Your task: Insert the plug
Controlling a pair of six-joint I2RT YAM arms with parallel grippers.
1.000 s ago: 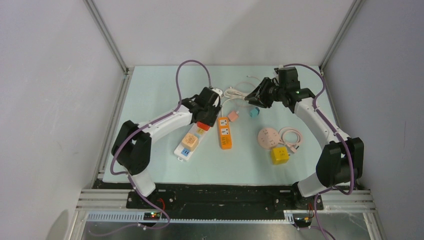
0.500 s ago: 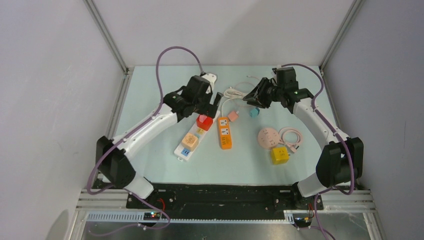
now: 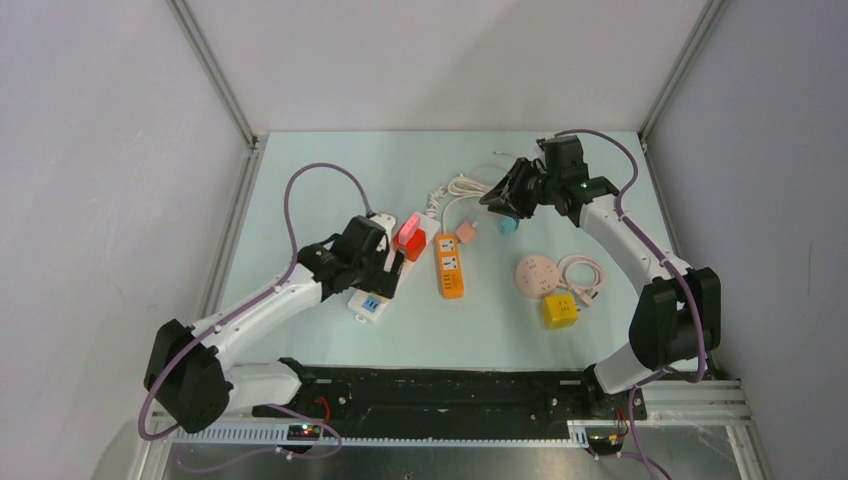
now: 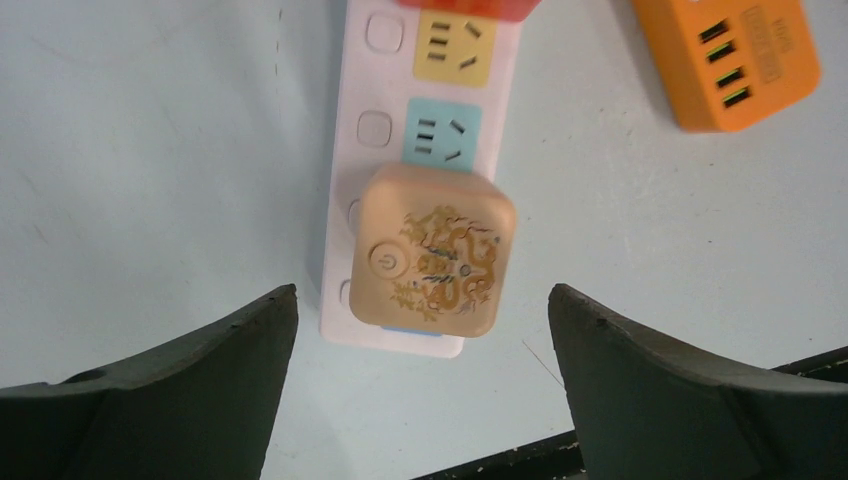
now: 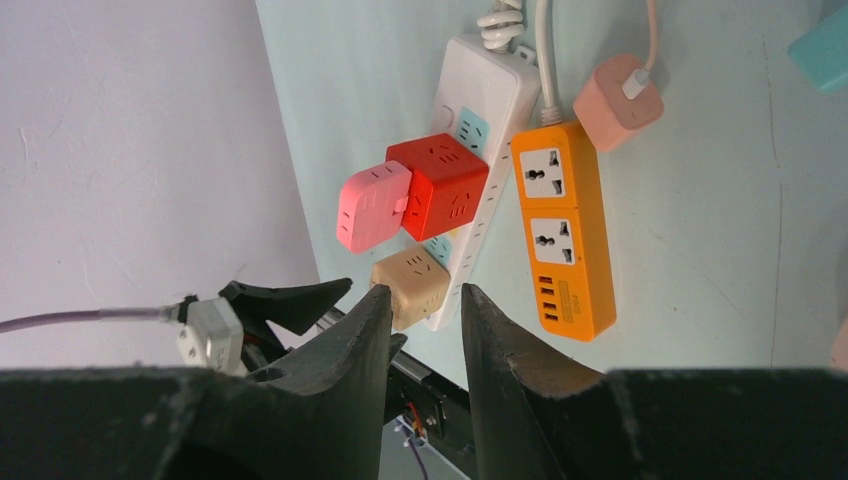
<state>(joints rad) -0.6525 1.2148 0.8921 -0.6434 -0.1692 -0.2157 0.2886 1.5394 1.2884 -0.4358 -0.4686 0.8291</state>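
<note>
The left hand (image 4: 422, 295) is the one nearer to the work. It is released, its two fingers (image 4: 200, 380) spread wide and holding nothing. In the left wrist view the beige cube plug (image 4: 432, 262), the one with a golden dragon print, lies directly between these fingers and a little ahead of them. It sits on the near end of the white power strip (image 4: 352, 180). The long axis of the strip runs straight away from the hand, across the line that joins the two fingers. So, in my judgement, this arm needs only to come down, and no sideways reach is necessary.

The right hand (image 5: 423, 292) is well apart, on the far side of the orange power strip (image 5: 562, 230) and near a teal plug (image 3: 508, 225) on the tabletop (image 3: 320, 180). Its fingers are drawn close with a narrow gap, and I see nothing between them.

The prongs of the beige plug are hidden under its body, so I cannot tell if it is pushed fully in. A red cube adapter (image 5: 437, 185) with a pink adapter (image 5: 372, 205) on its top stands further along the strip. In the left wrist view it is cut off at the top edge.
</note>
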